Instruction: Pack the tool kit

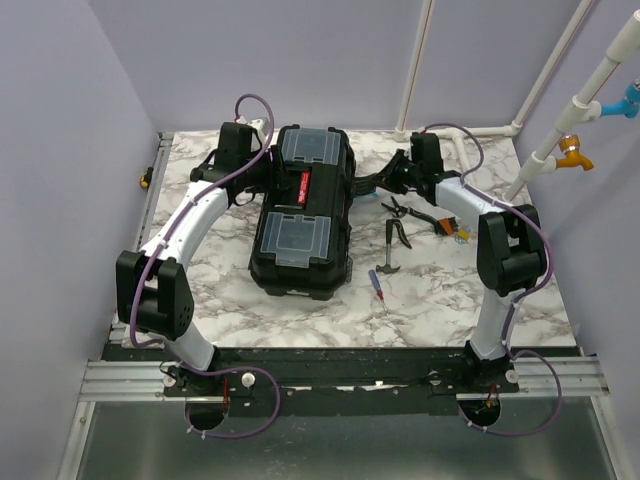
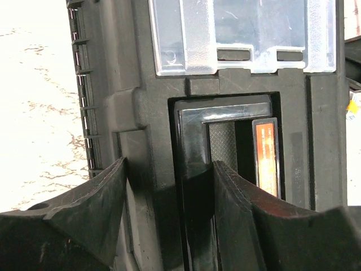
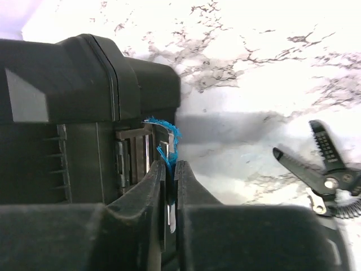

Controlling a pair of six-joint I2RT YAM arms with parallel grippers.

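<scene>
Top view: the large black plastic toolbox (image 1: 322, 200) lies lid-up in the middle of the white marble-patterned table (image 1: 450, 300). Its black lid handle (image 1: 303, 185) sits between two grey translucent lid compartments (image 1: 308, 148). The left arm (image 1: 190, 215) reaches to the box's left side and the right arm (image 1: 460, 200) to its right side. Right of the box lie black pliers (image 1: 402, 210), a dark hammer (image 1: 392, 248) and a small screwdriver (image 1: 378, 287), all apart from it.

Left wrist view: the left gripper (image 2: 169, 166) stands apart astride a strip of the lid. One finger is at the lid's outer side, the other in the handle recess. I cannot tell whether they press on it.

Right wrist view: the right gripper (image 3: 169, 166) is pinched nearly together on a fuzzy teal tuft at the toolbox's side wall. A black wire stripper (image 3: 321, 175) lies on the marble, well clear.
</scene>
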